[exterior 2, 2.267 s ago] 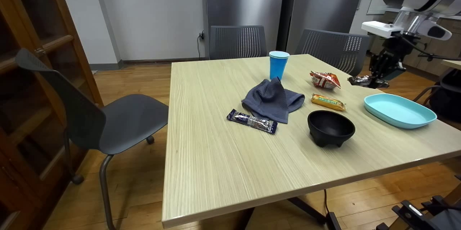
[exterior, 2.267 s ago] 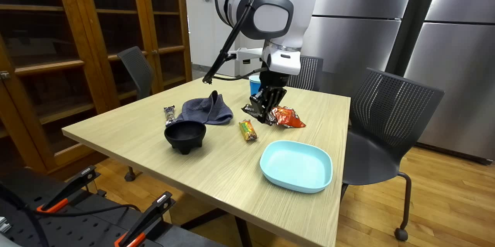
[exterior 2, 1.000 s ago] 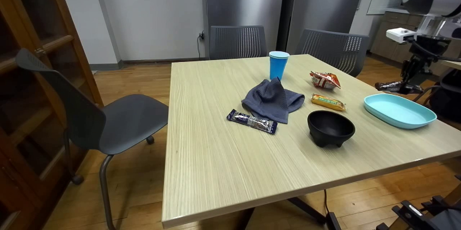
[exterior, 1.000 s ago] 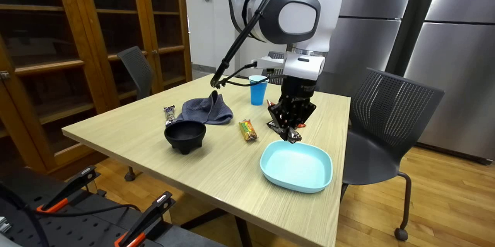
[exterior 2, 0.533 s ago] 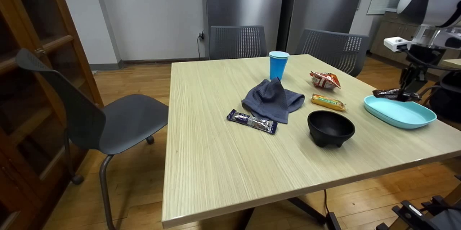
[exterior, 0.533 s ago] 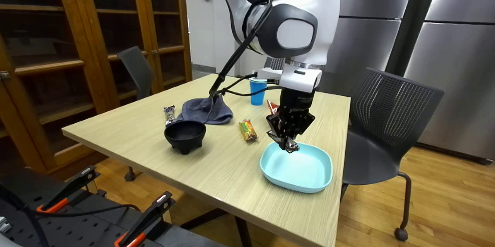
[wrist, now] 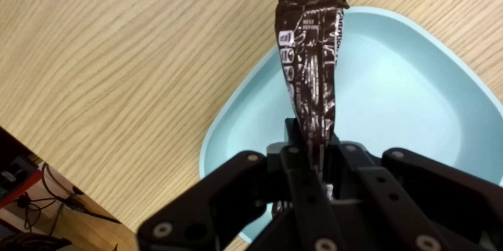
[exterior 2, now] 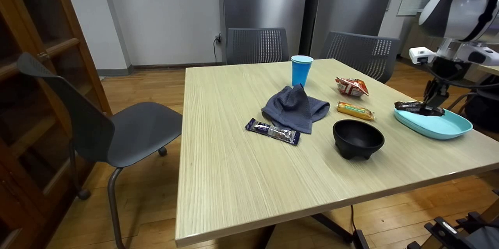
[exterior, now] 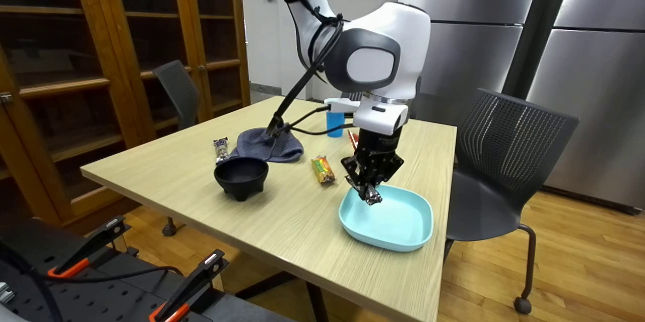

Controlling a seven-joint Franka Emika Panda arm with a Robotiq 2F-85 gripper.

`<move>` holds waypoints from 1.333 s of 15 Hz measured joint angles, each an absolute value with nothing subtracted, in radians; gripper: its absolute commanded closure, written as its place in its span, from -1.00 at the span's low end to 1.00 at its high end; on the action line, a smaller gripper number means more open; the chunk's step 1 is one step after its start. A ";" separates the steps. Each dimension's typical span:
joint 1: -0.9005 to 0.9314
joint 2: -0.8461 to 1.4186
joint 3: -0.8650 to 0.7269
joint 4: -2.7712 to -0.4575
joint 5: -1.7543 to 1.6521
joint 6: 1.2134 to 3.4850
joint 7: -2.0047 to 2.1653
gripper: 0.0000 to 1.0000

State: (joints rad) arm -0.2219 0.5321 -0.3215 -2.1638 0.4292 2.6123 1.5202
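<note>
Brown wrapper [wrist: 312, 70], legible only in wrist view

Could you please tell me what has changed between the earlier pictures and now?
The jaws carried the brown packet from outside the blue tray to above it, and lower; they still hold it. The black bowl, blue cloth, yellow packet, red bag and blue cup stayed.

from far away, i think this is a break room or shared kitchen, because i see big, shiny silver metal fridges [exterior: 592, 110], a tall brown wood-and-glass cupboard [exterior: 119, 75], holey dark grey plastic chairs [exterior 2: 142, 132] and a flat, pale wood table [exterior 2: 249, 171].
</note>
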 measured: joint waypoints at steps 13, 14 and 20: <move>-0.252 0.527 -0.290 -2.200 0.543 2.705 1.518 -0.39; -0.258 0.522 -0.283 -2.201 0.554 2.709 1.515 -0.51; -0.264 0.459 -0.244 -2.218 0.578 2.715 1.477 -1.00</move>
State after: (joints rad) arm -0.2644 0.4586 -0.2435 -2.2176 0.5780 2.7151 1.4774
